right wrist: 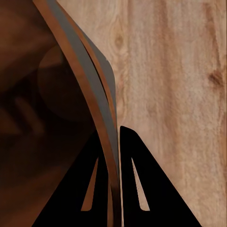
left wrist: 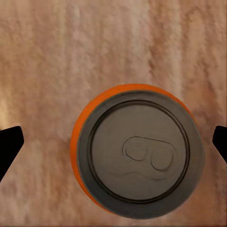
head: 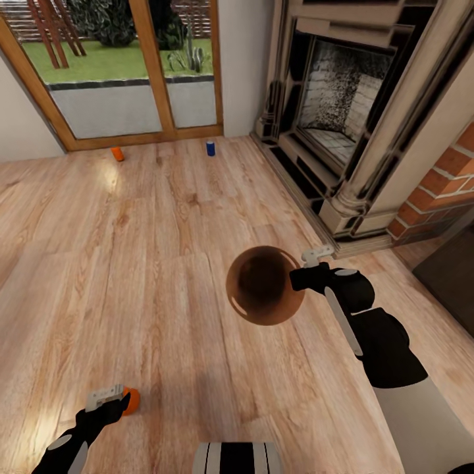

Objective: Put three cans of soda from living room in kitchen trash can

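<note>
An orange can of soda (head: pixel 131 400) stands upright on the wood floor, its grey top (left wrist: pixel 139 161) facing the left wrist camera. My left gripper (head: pixel 108 398) (left wrist: pixel 113 142) hangs open over it, one fingertip on each side and apart from the can. The tash can (head: pixel 265 284), tan-brown inside, is held off the floor by its rim. My right gripper (head: pixel 306 270) (right wrist: pixel 113 132) is shut on that rim (right wrist: pixel 97 104). A second orange can (head: pixel 117 153) and a blue can (head: pixel 210 148) sit far off by the glass doors.
This is the living room. An ornate fireplace (head: pixel 336 112) and a red-brick chimney (head: pixel 441 191) line the right side. Wood-framed glass doors (head: pixel 125 79) close the far end. Light wood floor (head: pixel 151 263) stretches between me and the far cans.
</note>
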Controlling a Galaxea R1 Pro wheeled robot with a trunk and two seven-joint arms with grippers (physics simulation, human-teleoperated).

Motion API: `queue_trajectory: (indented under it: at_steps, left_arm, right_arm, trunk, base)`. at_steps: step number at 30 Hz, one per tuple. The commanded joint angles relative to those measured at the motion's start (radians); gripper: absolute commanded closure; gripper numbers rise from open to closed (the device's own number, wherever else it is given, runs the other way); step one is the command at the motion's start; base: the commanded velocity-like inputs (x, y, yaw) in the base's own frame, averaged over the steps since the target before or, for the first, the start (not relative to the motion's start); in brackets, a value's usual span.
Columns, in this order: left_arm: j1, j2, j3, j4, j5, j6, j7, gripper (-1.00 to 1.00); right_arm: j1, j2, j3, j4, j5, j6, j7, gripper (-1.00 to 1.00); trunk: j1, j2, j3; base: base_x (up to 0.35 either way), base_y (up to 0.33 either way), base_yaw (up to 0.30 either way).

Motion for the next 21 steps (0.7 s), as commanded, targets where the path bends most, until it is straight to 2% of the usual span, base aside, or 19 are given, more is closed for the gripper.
queue_trajectory:
  at_steps: [1, 6, 18, 19, 21]
  left_arm:
    - [0.0, 0.0, 0.0, 0.0, -0.001, 0.0, 0.0, -1.0]
    - [0.0, 0.0, 0.0, 0.0, -0.001, -0.001, 0.0, -1.0]
    - [0.001, 0.0, -0.001, 0.0, -0.003, -0.003, -0.002, -1.0]
    - [0.001, 0.0, -0.001, 0.0, -0.003, -0.003, -0.002, 1.0]
    - [0.001, 0.0, -0.001, 0.0, -0.003, -0.003, -0.003, 1.0]
  right_arm:
    - [-0.001, 0.0, 0.0, -0.001, -0.011, 0.003, 0.004, 1.0]
    - [-0.002, 0.0, 0.012, -0.001, -0.009, 0.028, 0.003, 1.0]
    - [-0.001, 0.0, 0.019, -0.002, -0.004, 0.03, 0.002, 1.0]
    - [-0.001, 0.0, 0.022, -0.002, -0.004, 0.03, 0.002, 1.0]
    - [-0.001, -0.001, 0.034, -0.002, -0.001, 0.03, 0.002, 1.0]
  trunk:
    - [0.0, 0.0, -0.004]
    - [0.0, 0.0, -0.004]
    - [0.0, 0.0, -0.004]
    - [0.0, 0.0, -0.004]
    - [0.0, 0.0, -0.004]
  base:
    - [0.0, 0.0, 0.0]
    - [0.0, 0.0, 0.0]
    - [0.0, 0.0, 0.0]
    - [0.0, 0.0, 0.0]
    - [0.0, 0.0, 0.0]
